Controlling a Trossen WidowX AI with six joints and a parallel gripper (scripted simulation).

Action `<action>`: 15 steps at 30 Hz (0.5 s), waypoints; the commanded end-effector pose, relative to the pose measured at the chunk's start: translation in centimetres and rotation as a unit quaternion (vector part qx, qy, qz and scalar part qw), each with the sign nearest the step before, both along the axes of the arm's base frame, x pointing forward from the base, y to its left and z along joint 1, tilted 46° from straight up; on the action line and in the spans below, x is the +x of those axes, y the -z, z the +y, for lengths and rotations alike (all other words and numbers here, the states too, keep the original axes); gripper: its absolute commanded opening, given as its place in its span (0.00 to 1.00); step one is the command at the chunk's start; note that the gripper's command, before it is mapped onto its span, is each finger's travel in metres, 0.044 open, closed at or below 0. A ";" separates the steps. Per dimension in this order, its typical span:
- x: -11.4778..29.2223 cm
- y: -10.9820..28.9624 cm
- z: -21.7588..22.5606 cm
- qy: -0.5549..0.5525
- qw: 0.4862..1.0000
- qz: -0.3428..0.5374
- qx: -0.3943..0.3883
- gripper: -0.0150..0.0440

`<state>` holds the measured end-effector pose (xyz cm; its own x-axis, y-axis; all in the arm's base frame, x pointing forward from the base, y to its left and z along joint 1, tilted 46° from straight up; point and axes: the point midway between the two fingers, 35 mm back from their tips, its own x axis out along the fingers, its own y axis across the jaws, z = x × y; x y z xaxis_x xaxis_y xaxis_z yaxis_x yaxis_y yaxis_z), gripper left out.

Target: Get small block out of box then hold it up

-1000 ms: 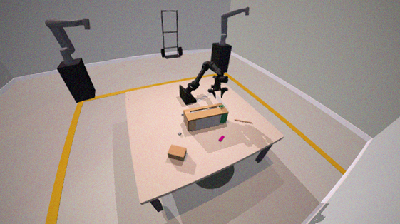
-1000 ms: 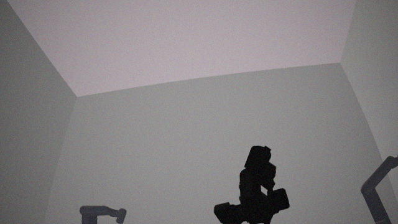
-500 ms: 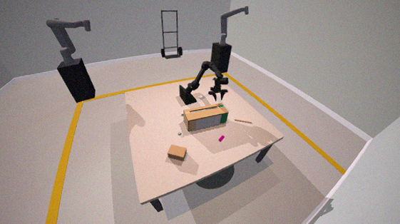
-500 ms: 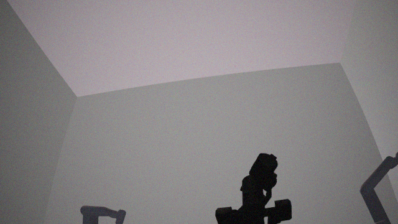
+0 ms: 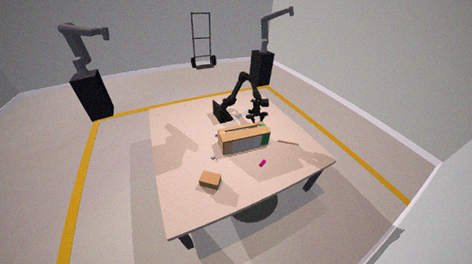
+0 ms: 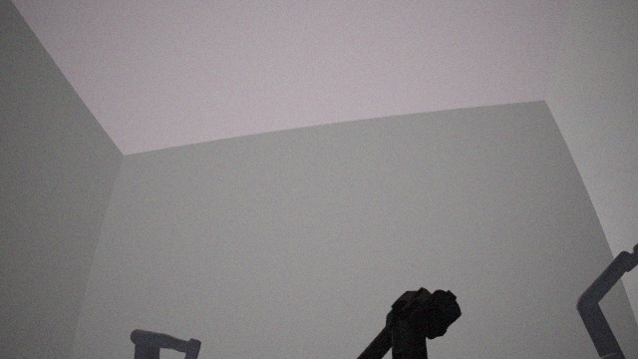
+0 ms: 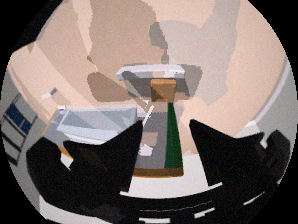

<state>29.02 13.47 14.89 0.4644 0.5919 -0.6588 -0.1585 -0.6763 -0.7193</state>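
The tan box [image 5: 236, 134] [image 7: 158, 173] stands mid-table, its clear front toward the camera in the top view, with a green end [image 5: 265, 139] [image 7: 174, 137] on its right and a slot in its top. My gripper [image 5: 256, 117] [image 7: 166, 123] is open and empty. It hangs just behind and above the box's green end, fingers pointing down. In the wrist view a small pale shape [image 7: 145, 151] shows inside the box; I cannot tell if it is the block. A tiny grey piece [image 5: 213, 156] lies on the table left of the box.
A magenta block [image 5: 262, 163] lies in front of the box. A thin wooden stick [image 5: 287, 142] lies to its right. A small cardboard box [image 5: 210, 179] sits nearer the front. The arm's base [image 5: 222, 111] stands behind. In the exterior view only part of the arm [image 6: 424, 309] shows against walls.
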 end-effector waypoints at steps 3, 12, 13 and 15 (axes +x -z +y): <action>0.0 0.9 0.7 0.002 1.000 0.005 -0.001 0.74; 0.2 1.9 1.8 0.002 1.000 0.005 -0.001 0.74; 0.2 2.0 1.9 0.002 1.000 0.005 -0.001 0.74; 0.3 2.2 2.1 0.002 1.000 0.005 -0.001 0.74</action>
